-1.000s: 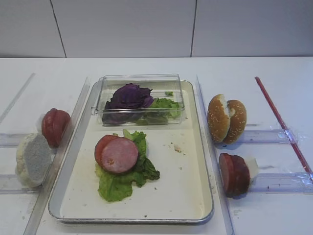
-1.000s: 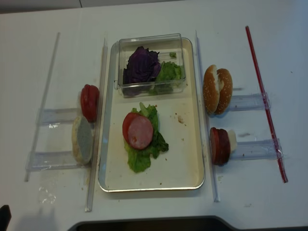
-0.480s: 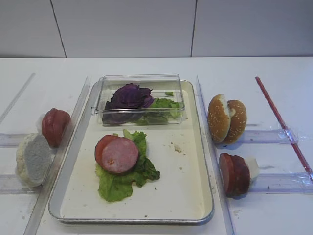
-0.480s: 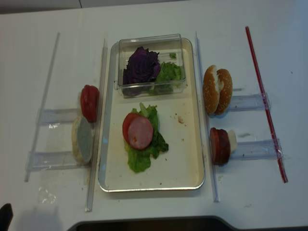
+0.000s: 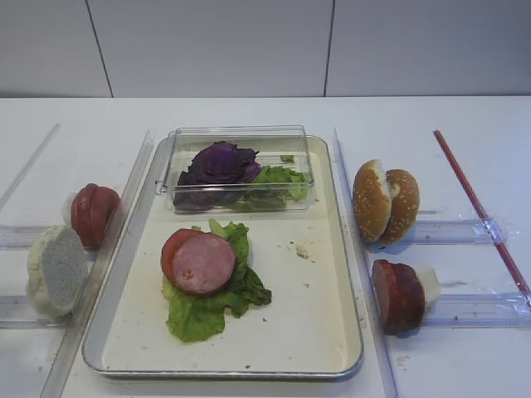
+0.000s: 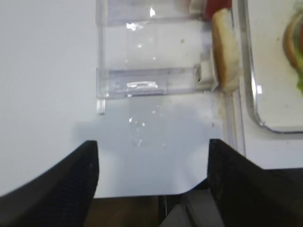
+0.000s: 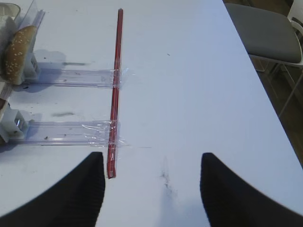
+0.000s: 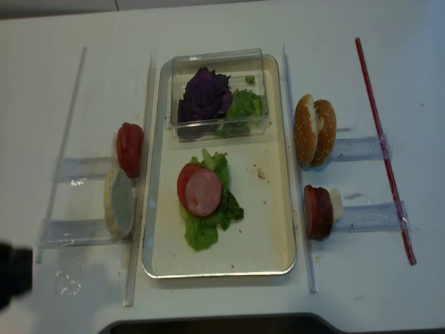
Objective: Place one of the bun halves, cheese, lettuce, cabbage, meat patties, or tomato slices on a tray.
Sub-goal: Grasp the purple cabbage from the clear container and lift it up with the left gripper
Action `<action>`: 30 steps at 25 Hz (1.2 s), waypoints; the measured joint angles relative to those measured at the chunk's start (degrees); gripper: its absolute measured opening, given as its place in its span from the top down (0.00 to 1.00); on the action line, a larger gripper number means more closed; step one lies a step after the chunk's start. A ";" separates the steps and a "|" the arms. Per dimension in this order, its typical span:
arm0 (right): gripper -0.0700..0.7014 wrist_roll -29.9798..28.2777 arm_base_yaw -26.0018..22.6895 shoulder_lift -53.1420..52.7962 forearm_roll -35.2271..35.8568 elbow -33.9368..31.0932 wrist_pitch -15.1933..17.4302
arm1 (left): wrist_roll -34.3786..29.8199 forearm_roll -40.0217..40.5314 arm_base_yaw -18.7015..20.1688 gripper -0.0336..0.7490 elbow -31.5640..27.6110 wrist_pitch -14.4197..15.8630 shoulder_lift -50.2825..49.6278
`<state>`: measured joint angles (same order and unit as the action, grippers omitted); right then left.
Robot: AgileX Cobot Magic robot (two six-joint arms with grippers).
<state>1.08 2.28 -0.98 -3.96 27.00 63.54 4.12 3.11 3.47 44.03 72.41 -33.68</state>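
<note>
Since the earlier frames, only the left gripper [image 8: 10, 275] had moved, its dark shape coming further into the bottom-left corner of the overhead view; the food lay unchanged.

From the front view, the cream tray [image 5: 319, 332] sat mid-bench, carrying a lettuce leaf [image 5: 199, 311] topped with a tomato slice and a round pink meat slice [image 5: 203, 263]. At its far end a clear plastic box [image 5: 241, 137] held the purple cabbage [image 5: 220, 162] and more green leaves. Bun halves [image 5: 384, 203] stood in a holder to the right, off the tray.

From the right wrist view, the right gripper [image 7: 151, 189] hung over bare bench near a red rod [image 7: 115, 90], jaws wide apart and empty.

From the left wrist view, the left jaws were spread wide at the bench's near edge, holding nothing, with a pale bun half [image 6: 225, 52] ahead.

Judging by this, several pieces were already placed; bun, cabbage and others remained.
</note>
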 joint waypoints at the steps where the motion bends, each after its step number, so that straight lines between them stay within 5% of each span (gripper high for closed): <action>1: 0.31 0.00 0.00 0.00 0.00 0.00 0.00 | 0.00 -0.50 0.00 0.38 2.81 0.00 -2.58; 13: 0.31 0.11 0.00 0.00 -0.02 0.00 0.00 | -6.48 -16.20 0.50 0.36 29.98 -0.33 -32.66; 23: 0.31 0.11 0.00 0.00 -0.02 0.00 0.00 | 0.48 -8.64 17.28 0.34 51.86 -0.68 -60.53; 30: 0.31 0.11 0.00 0.00 -0.02 0.00 0.00 | 2.55 -6.74 19.29 0.34 63.18 -0.93 -77.97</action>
<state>1.18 2.28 -0.98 -3.99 27.00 63.54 6.67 -3.63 22.75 107.21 71.48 -111.65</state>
